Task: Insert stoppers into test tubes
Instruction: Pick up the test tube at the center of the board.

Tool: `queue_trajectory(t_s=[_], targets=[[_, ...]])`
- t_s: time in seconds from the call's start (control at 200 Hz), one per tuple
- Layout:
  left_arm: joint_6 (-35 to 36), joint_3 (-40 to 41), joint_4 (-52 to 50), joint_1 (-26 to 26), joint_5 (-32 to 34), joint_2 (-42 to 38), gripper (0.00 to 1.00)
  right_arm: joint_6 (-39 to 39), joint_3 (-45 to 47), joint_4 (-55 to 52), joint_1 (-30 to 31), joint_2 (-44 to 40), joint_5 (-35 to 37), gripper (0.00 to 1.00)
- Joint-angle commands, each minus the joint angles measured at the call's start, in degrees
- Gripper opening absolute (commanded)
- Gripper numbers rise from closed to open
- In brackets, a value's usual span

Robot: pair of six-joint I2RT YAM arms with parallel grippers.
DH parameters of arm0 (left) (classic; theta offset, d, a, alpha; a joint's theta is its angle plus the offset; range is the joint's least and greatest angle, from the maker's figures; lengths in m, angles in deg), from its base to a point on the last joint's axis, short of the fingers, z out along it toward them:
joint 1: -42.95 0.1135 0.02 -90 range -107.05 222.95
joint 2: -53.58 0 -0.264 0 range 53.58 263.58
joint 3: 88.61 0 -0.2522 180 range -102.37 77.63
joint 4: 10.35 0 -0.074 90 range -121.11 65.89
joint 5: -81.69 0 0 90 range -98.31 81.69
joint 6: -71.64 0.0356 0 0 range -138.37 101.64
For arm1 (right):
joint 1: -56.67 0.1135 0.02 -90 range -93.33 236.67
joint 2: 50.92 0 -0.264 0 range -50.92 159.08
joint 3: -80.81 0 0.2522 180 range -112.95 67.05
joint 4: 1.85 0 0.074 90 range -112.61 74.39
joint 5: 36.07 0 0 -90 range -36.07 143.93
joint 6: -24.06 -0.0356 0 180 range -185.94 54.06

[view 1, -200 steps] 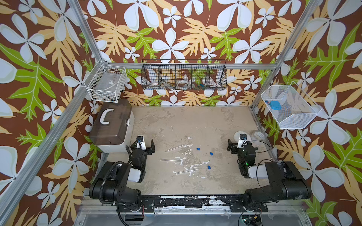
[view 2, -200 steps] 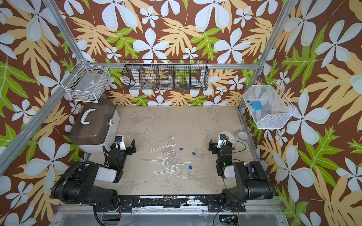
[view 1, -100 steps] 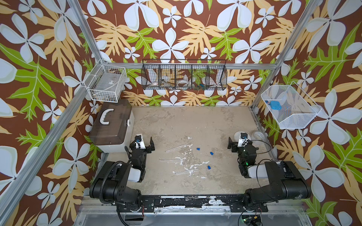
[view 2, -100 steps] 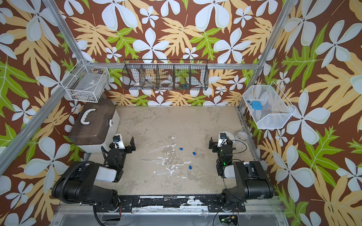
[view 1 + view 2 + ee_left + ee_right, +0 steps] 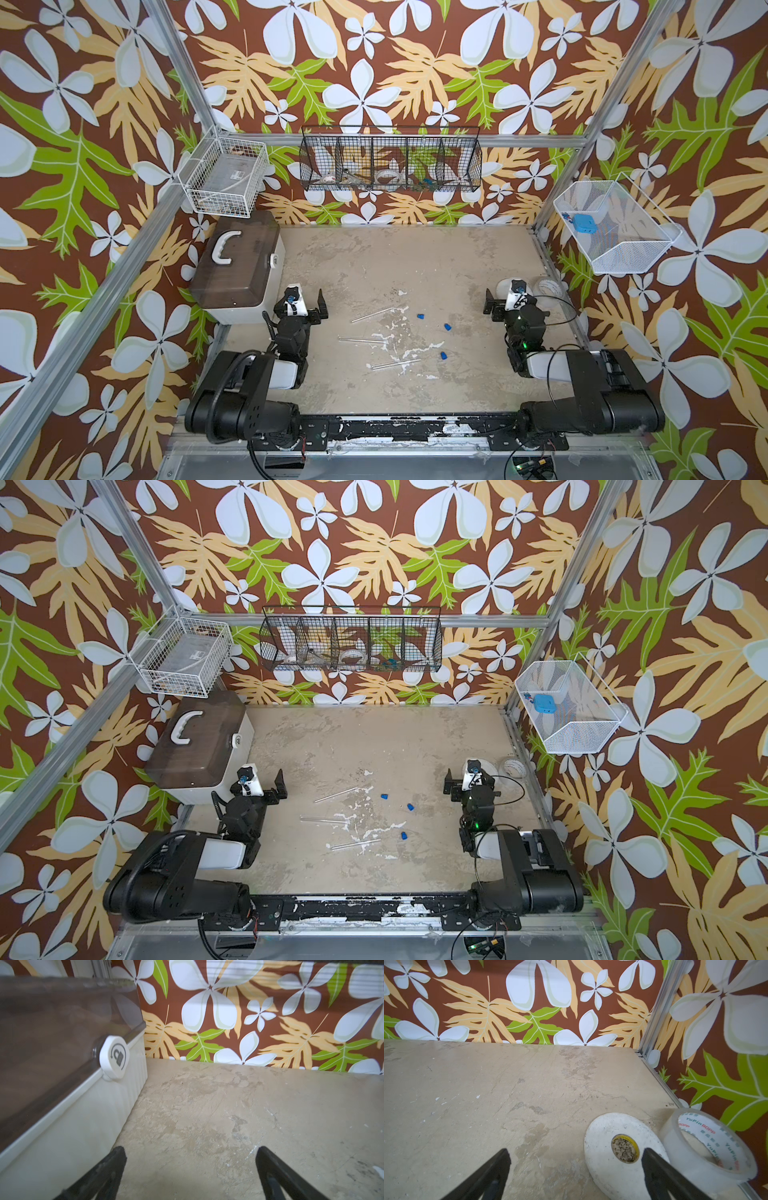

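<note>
Left claw (image 5: 191,1154): jaws wide apart, empty, low over the table (image 5: 415,257) near its left edge. Just beside it stands a closed box (image 5: 237,270) with a tinted lid; its contents cannot be made out.

Right claw (image 5: 576,1155): jaws also wide apart and empty, near the right edge. One finger reaches over a white tape roll (image 5: 618,1153), and a clear roll (image 5: 708,1142) touches that one.

Between the arms, toward the table's front, three test tubes (image 5: 372,314) (image 5: 361,339) (image 5: 395,364) lie flat, on the side nearer the left claw. Three blue stoppers (image 5: 420,316) (image 5: 447,327) (image 5: 444,355) lie loose nearer the right claw. No tube is stoppered yet. That split probably suits one arm gripping a tube while the other brings a plug, and the arms parked at the sides leave the middle open.

Three baskets hang on the walls. The black one (image 5: 390,128) at the back holds a pale ring and small odds too tiny to name. The white one (image 5: 195,195) on the left holds something pale. The mesh one (image 5: 623,257) on the right holds a flat blue square (image 5: 585,223).
</note>
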Motion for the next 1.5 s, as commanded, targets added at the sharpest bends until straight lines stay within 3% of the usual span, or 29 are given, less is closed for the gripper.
queue_trajectory(t_s=[0.0, 0.09, 0.215, 0.335, 0.44, 0.586, 0.926, 1.091, 1.226, 1.311, 1.497], targets=[[2.0, -3.4, -11.6, 0.1, -2.8, -7.3, 1.0, -4.4, -4.3, -14.6, 0.7, -6.2, 5.7, 0.99], [5.7, -8.9, -26.1, 0.1, -6.4, -14.9, 1.0, -14.2, -11.0, -30.6, 0.5, -11.0, 8.2, 1.0], [8.6, -17.0, -46.1, 0.1, -8.6, -23.2, 1.0, -33.5, -24.5, -57.8, 0.0, -10.9, 13.4, 0.99], [8.3, -18.0, -55.7, 0.1, -11.6, -34.5, 1.0, -35.1, -34.0, -68.2, -0.9, -8.0, 3.3, 1.0], [10.6, -19.6, -64.7, 1.5, -20.9, -39.9, 1.0, -36.5, -39.4, -75.4, -0.4, -5.5, -4.5, 1.0], [13.1, -17.8, -67.2, 3.4, -31.2, -41.1, 1.0, -40.6, -41.5, -81.5, 6.0, -5.4, -4.6, 1.0], [16.6, -15.3, -68.7, 3.9, -41.2, -39.9, 1.0, -59.1, -47.7, -87.7, 20.4, 0.0, -2.1, 0.97], [21.8, -18.9, -74.1, 1.5, -39.5, -38.4, 1.0, -57.2, -52.5, -89.7, 21.4, 4.5, -4.0, 0.96], [27.1, -27.5, -85.0, -1.9, -36.0, -28.5, 1.0, -56.8, -50.9, -88.5, 21.4, 3.1, -6.1, 0.96], [27.0, -32.3, -89.1, -3.1, -35.3, -21.6, 0.95, -55.9, -49.1, -87.4, 21.4, 0.9, -6.4, 0.96], [24.7, -35.2, -86.8, -8.3, -30.3, -12.3, 0.92, -51.3, -47.7, -87.4, 21.4, -2.8, -7.0, 0.97]])
